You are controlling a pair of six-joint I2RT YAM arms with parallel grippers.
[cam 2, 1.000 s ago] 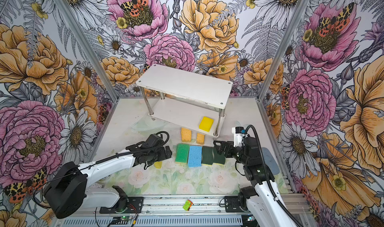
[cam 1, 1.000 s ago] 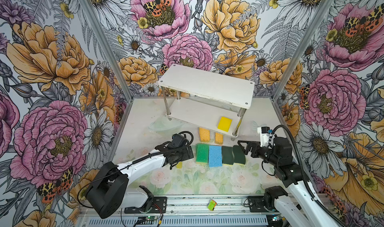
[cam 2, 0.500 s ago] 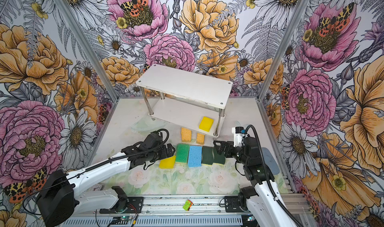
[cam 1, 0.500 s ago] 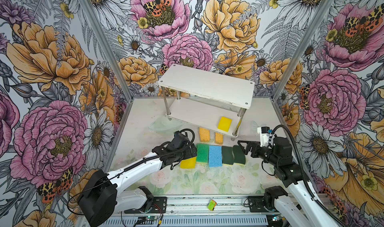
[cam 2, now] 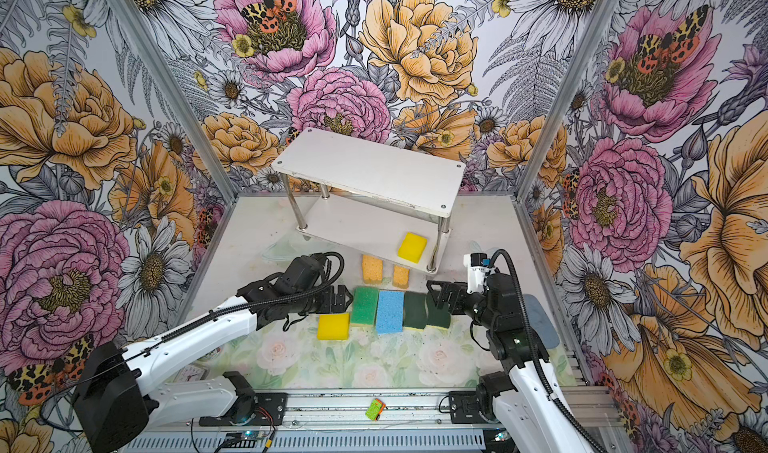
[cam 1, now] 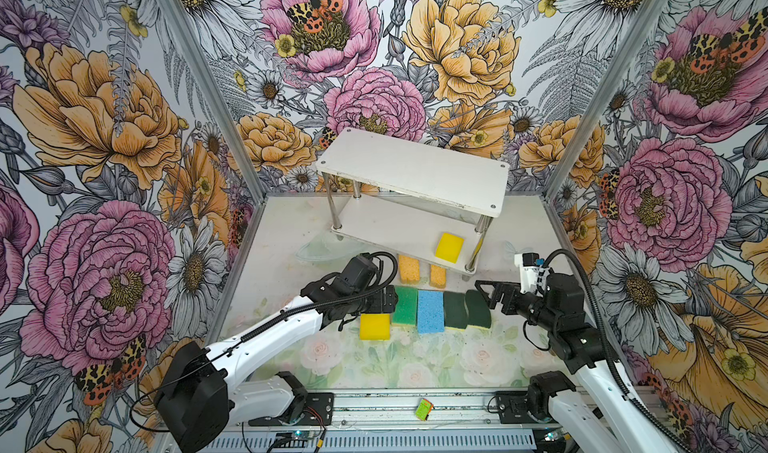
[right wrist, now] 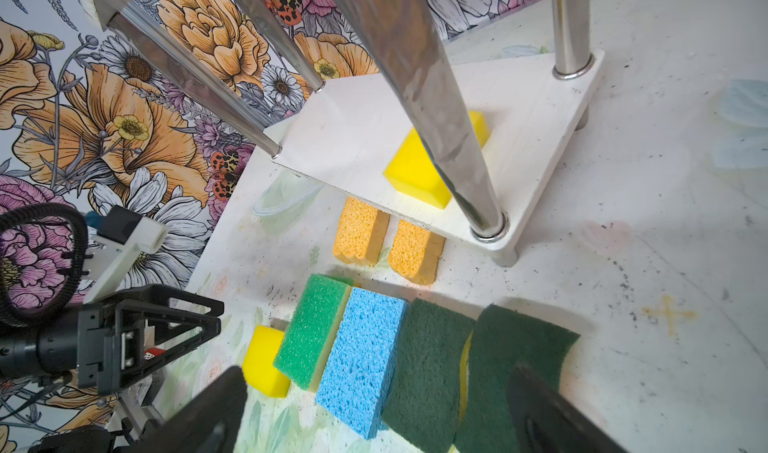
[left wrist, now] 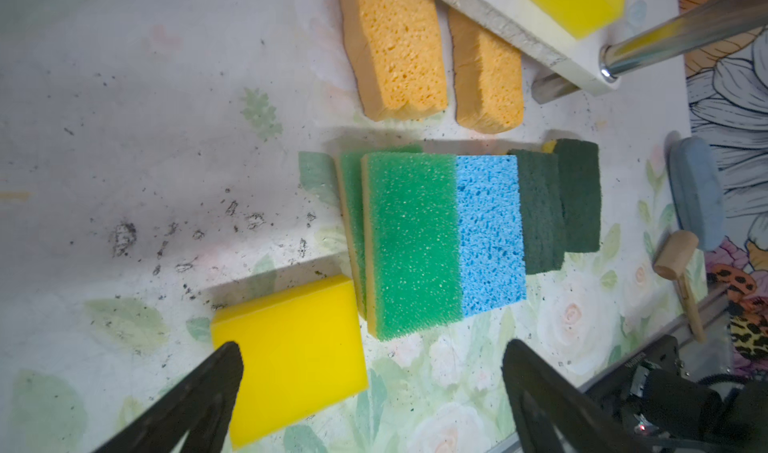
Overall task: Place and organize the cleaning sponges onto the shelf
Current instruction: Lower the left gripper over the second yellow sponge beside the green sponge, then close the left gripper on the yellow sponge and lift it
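**Soft Foam, Easy Pinch**

See the left tool (left wrist: 372, 349) spread wide and empty beside the yellow sponge (cam 1: 375, 326), on the desk (cam 1: 282, 239) at the left end of the row. Note the right tool (right wrist: 378, 372) wide too, empty, by the dark-green sponges (cam 1: 465, 309) at the right end. Count one yellow block (cam 1: 449, 247) on the lower board of the shelf (cam 1: 415, 168). Expect light, squashy foam; pinch gently across the short sides.
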